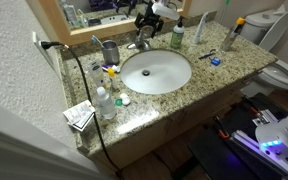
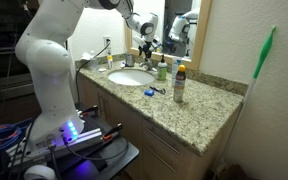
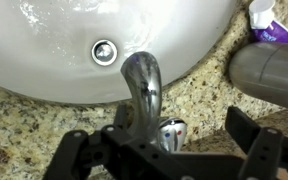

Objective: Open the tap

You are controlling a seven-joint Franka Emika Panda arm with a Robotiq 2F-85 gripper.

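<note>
The tap (image 3: 144,88) is a small chrome faucet whose curved spout reaches over the white oval basin (image 3: 44,60). Its lever handle (image 3: 172,131), marked with a red and a blue dot, lies just behind the spout. In the wrist view my gripper (image 3: 159,138) is open, its two black fingers standing wide on either side of the handle without touching it. In both exterior views the gripper (image 1: 147,25) (image 2: 147,42) hangs right above the tap (image 1: 141,43) at the back of the basin (image 1: 156,72) (image 2: 132,77), in front of the mirror.
A grey metallic cup (image 3: 269,70) (image 1: 110,50) stands close beside the tap. A green pump bottle (image 1: 177,37) (image 2: 163,70) stands on its other side. Small bottles, a spray can (image 2: 179,85) and toiletries are scattered over the granite counter (image 1: 209,85). A toilet (image 1: 284,70) is past the counter's end.
</note>
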